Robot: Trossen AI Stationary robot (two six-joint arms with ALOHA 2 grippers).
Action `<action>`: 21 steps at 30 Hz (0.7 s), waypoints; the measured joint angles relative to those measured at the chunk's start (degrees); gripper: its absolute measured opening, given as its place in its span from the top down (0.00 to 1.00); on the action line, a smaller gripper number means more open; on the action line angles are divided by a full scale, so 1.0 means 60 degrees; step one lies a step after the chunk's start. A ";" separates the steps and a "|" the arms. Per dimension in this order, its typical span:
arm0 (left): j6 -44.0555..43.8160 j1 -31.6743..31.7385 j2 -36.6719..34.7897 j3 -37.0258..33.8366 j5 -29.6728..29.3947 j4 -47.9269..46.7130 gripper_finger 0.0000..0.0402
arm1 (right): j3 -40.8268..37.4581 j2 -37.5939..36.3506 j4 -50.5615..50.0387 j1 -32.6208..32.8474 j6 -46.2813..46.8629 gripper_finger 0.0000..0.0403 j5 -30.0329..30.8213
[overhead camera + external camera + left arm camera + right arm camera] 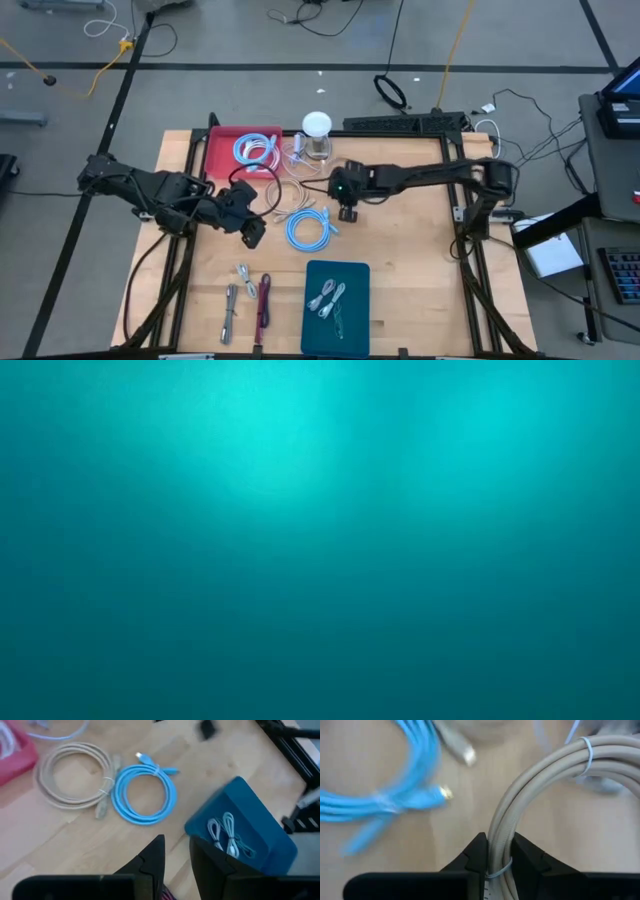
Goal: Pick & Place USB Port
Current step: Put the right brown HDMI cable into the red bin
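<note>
The right hand (495, 852) has its fingers closed around a beige coiled cable (540, 795) lifted off the table, and it should keep squeezing firmly while carrying it.

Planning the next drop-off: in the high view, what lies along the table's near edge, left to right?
Grey cable → dark red cable → teal tray holding white cables.
</note>
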 joint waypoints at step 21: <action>-0.2566 -0.2549 -0.2565 0.0000 -0.5493 -0.0058 0.78 | 0.8312 0.3698 0.0456 -0.0740 0.0605 0.88 -0.0124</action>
